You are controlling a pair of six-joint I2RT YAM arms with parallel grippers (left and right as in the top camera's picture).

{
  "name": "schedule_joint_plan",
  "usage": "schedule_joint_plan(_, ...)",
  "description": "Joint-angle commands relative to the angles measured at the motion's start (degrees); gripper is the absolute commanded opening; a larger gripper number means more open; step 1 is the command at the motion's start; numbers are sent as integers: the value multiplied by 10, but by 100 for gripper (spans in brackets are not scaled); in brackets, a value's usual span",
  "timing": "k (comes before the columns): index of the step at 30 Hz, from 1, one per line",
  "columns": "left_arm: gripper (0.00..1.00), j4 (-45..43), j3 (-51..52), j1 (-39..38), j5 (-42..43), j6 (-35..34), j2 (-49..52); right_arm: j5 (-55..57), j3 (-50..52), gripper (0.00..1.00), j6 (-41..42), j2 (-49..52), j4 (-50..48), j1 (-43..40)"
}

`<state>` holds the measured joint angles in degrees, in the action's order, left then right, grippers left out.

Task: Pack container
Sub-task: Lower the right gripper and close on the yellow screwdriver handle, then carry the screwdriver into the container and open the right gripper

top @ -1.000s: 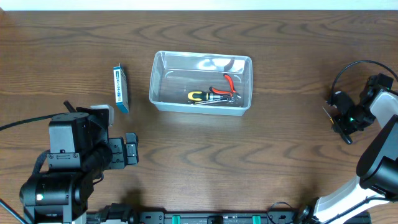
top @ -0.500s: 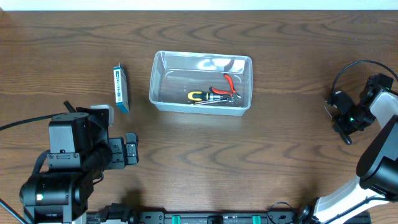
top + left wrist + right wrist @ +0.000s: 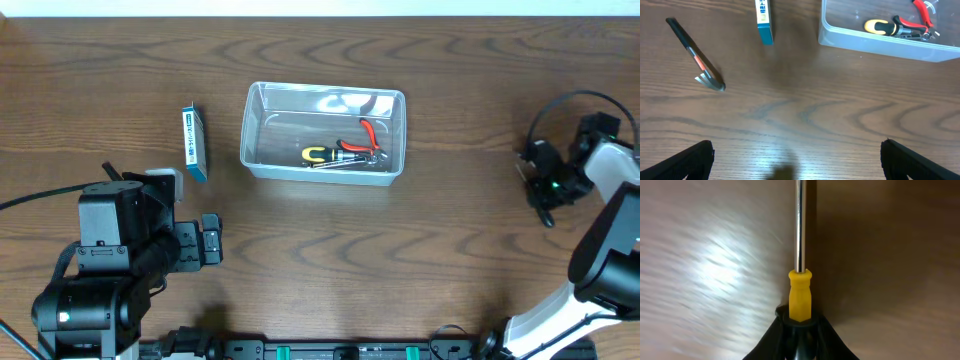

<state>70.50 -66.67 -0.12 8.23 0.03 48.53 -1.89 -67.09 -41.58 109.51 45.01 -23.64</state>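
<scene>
Right gripper [image 3: 801,326]: I see it clamped on a screwdriver [image 3: 799,295], with the shaft pointing straight ahead of the fingers.
Left gripper [image 3: 797,155]: jaws spread wide, nothing between them.
Container [image 3: 875,44]: ahead and right of my left gripper, well apart from the right one.
Inside it: red pliers [image 3: 922,12] and a yellow-handled tool [image 3: 877,26].

Your left gripper [image 3: 797,160] hangs high, jaws wide; your right gripper [image 3: 800,325], far right, clamps a screwdriver [image 3: 800,240].
</scene>
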Motion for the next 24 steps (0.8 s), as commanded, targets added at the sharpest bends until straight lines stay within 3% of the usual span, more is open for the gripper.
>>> schedule_joint_plan(1, 98, 2, -5, -2, 1, 4, 1, -42, -26, 1, 72, 7, 12, 36)
schedule_joint_plan(6, 98, 2, -5, -2, 1, 3, 1, -47, -109, 1, 151, -18, 70, 80)
schedule_joint_plan(16, 98, 2, -5, -2, 1, 3, 1, -58, -367, 1, 153, -58, 251, 247)
schedule_joint_plan(20, 98, 2, -5, -2, 1, 3, 1, -58, -460, 1, 101, -58, 274, 353)
schedule_joint_plan(24, 98, 4, -5, -2, 1, 3, 1, -57, -495, 1, -12, -57, 249, 465)
